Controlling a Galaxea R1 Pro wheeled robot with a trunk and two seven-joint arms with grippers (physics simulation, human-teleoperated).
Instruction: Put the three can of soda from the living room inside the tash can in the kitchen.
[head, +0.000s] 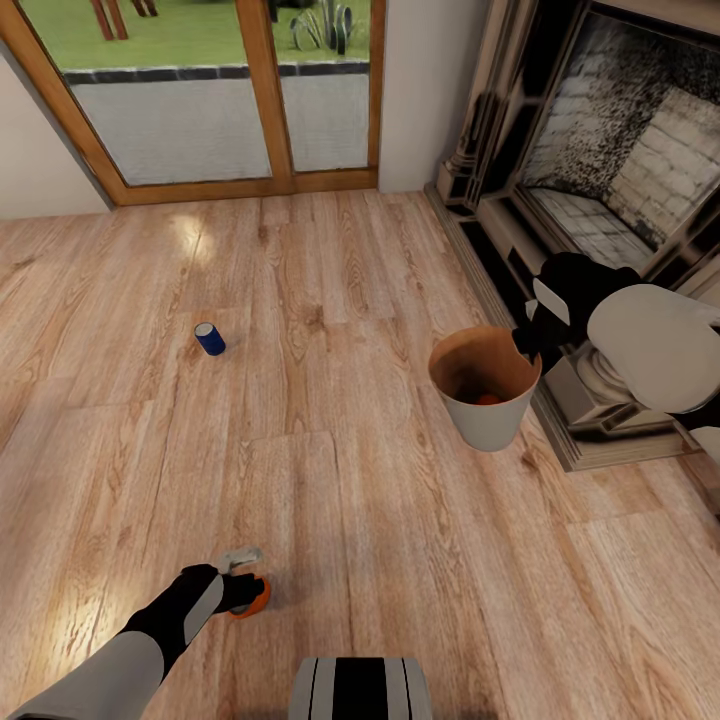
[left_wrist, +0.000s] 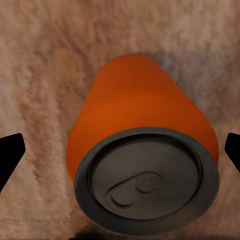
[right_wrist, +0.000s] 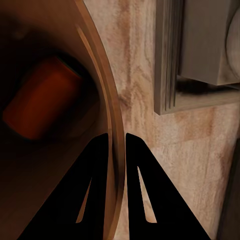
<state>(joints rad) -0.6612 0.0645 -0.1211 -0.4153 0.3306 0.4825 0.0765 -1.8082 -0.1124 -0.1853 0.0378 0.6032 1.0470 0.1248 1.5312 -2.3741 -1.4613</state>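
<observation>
On wood floor (head: 330, 480) nearest robot: left tool (head: 245, 582) low over orange can (left_wrist: 145, 150) standing upright, fingers (left_wrist: 10, 155) spread wide either side, not touching. Farther right, beside fireplace (head: 600, 200): pale trash can (head: 487, 415), second orange can (right_wrist: 42, 100) inside. Right tool (head: 527, 338) pinched on its rim, one finger inside, one outside. Farther left: blue can (head: 209, 339) alone on floor, toward glass doors (head: 200, 90).
</observation>
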